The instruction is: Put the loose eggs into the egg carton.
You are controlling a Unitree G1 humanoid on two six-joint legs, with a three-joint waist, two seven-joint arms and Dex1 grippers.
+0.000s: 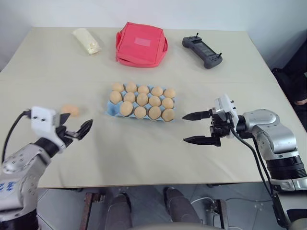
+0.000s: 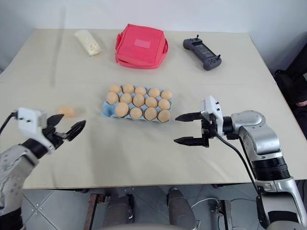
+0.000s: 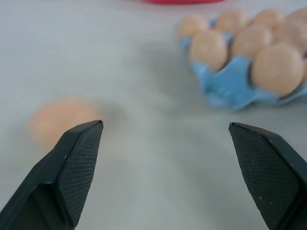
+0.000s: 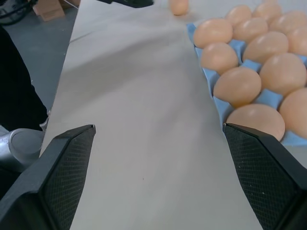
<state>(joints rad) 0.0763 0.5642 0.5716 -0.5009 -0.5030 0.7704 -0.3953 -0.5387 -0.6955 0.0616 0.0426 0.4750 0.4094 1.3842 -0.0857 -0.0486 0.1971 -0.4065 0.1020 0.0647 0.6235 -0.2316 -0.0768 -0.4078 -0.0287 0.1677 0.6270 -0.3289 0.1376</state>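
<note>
Left eye view gives me the whole table point(image 1: 57, 163): the egg carton point(image 1: 111, 109) sits near the middle, its cups, in three rows of five, filled with eggs except the front left one, so far as I can count. One loose egg point(image 1: 70, 109) lies on the bare cloth to the carton's left, well apart from it and nearer the table's left side than the carton is.

My left gripper point(image 1: 76, 129) hovers near the table's left front corner with its fingers spread wide and nothing between them. In the left wrist view the loose egg point(image 3: 60, 120) lies just past one fingertip point(image 3: 81, 143), off to that side and not between the two; whether they touch I cannot tell.

My right gripper point(image 1: 195, 128) hangs to the right of the carton, pointing toward it, jaws spread wide and empty. In the right wrist view the carton's near edge point(image 4: 218, 103) runs close to one finger point(image 4: 266, 163), with a broad strip of open cloth on the other side.

Along the far edge lie a pale wrapped bundle point(image 1: 87, 40), a red bag point(image 1: 141, 44) and a dark handheld controller point(image 1: 202, 51), all well clear of the carton. The front strip of the table between the two grippers is open cloth.
</note>
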